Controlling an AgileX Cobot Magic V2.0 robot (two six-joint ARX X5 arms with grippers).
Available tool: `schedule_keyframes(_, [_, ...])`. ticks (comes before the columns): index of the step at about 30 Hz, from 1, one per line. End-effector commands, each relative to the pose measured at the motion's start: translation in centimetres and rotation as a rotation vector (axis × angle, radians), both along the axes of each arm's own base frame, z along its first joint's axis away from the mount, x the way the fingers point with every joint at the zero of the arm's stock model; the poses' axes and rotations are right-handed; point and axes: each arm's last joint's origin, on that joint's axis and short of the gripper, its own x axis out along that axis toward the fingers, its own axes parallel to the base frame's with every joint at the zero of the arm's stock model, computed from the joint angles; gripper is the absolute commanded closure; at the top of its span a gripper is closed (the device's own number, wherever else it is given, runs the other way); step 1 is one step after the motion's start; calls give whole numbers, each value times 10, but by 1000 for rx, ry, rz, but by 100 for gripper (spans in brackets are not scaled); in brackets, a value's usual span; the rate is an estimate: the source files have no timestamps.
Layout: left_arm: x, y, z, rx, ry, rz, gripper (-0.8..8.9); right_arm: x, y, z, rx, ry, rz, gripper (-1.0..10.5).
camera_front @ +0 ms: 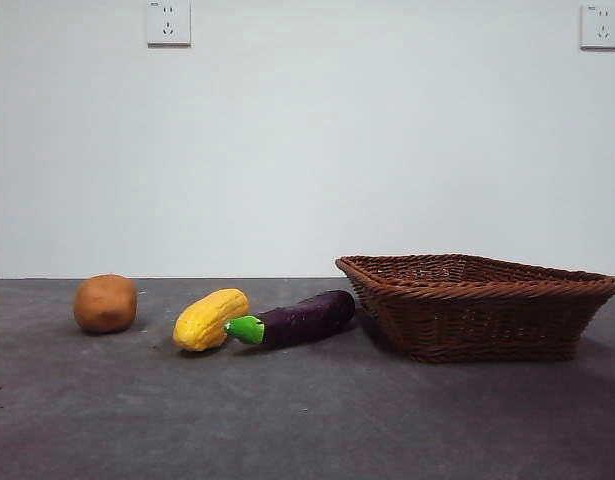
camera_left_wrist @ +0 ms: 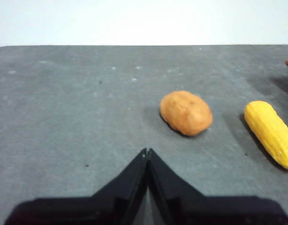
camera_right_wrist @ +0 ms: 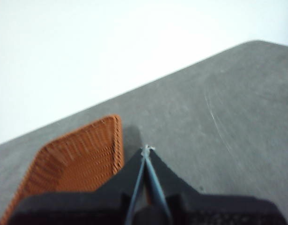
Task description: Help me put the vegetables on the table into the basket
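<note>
both tools (camera_left_wrist: 147,152) (camera_right_wrist: 147,149) closed, empty, above table (camera_front: 307,420)

Grey table (camera_front: 307,420) bears potato (camera_front: 105,303), corn (camera_front: 210,319), eggplant (camera_front: 302,318), basket (camera_front: 477,305).

You've got a woven wicker basket (camera_front: 477,305) on a matt, scuffed table (camera_front: 287,420). Eggplant (camera_front: 302,318) looks glossy; potato (camera_front: 105,303) dull.

On the wide dark grey matte table (camera_front: 307,420), the round brown potato (camera_front: 105,303) sits at the left of the front view, well apart from the stubby yellow corn cob (camera_front: 210,319) to its right. The dark purple eggplant with a green stem (camera_front: 297,319) lies just right of the corn, stem end nearly touching it. The shallow reddish-brown woven wicker basket (camera_front: 477,305) stands at the right, just beside the eggplant's far end.
</note>
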Motion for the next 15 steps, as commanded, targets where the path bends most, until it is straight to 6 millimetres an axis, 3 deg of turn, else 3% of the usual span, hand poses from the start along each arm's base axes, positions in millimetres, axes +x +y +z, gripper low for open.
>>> schedule_keyframes(1, [0,1,12,-10,-28,19,820,1,0,15,13,-14,-8,955])
schedule_keyframes(8, [6,1,30,-58,13,26,820,18,0,46,18,81,38,955])
schedule_keyframes(15, [23,0,55,-95,105,33,820,53,3,79,52,303,160,946])
